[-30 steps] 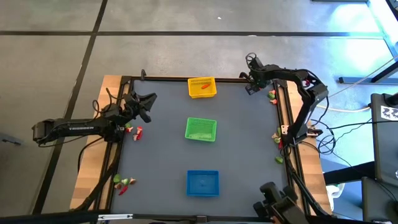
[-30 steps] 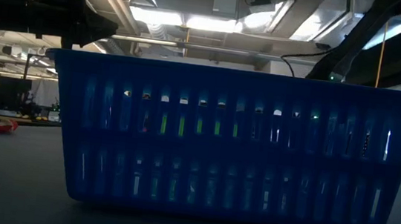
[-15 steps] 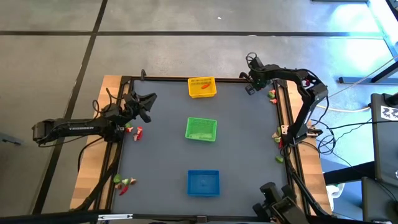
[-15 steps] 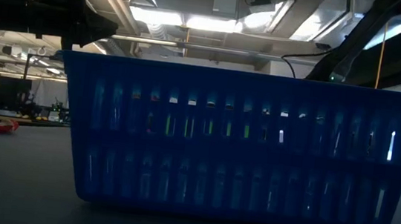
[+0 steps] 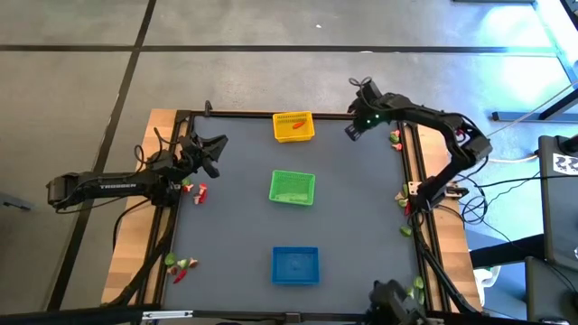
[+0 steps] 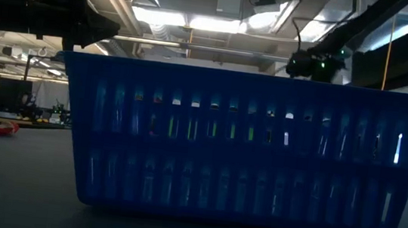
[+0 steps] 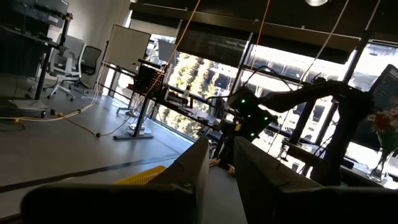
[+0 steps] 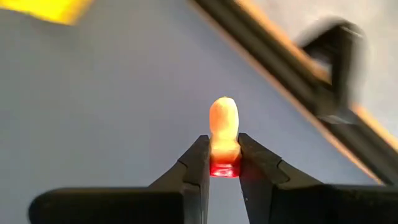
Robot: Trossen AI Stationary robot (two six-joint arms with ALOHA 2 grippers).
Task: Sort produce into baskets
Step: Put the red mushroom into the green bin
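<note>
My right gripper (image 5: pixel 352 129) (image 8: pixel 224 142) hangs above the table's far right part, right of the yellow basket (image 5: pixel 293 126), and is shut on a small orange-red produce piece (image 8: pixel 224 121) with a pale tip. It also shows in the low view (image 6: pixel 312 65). The green basket (image 5: pixel 292 188) stands mid-table and the blue basket (image 5: pixel 295 265) near the front edge. My left gripper (image 5: pixel 217 144) (image 7: pixel 221 155) waits above the table's left part, empty, with a narrow gap between its fingers. Loose produce (image 5: pixel 191 188) lies near it. My right gripper pinches the piece's red lower end (image 8: pixel 224 165) between its two fingertips. The pale rounded end (image 8: pixel 224 112) sticks out past the fingers. The piece is lifted clear of the table.
More produce lies at the front left (image 5: pixel 181 266), along the right frame rail (image 5: pixel 396 137) (image 5: pixel 403 199) and at the front right (image 5: pixel 415 284). A dark frame rail (image 5: pixel 411 181) borders the mat. The blue basket (image 6: pixel 246 145) fills the low view.
My right gripper has come from the far right corner up and a little toward the table's left, closer to the yellow basket, still holding the piece. The blue basket has shifted slightly toward the table's right edge.
</note>
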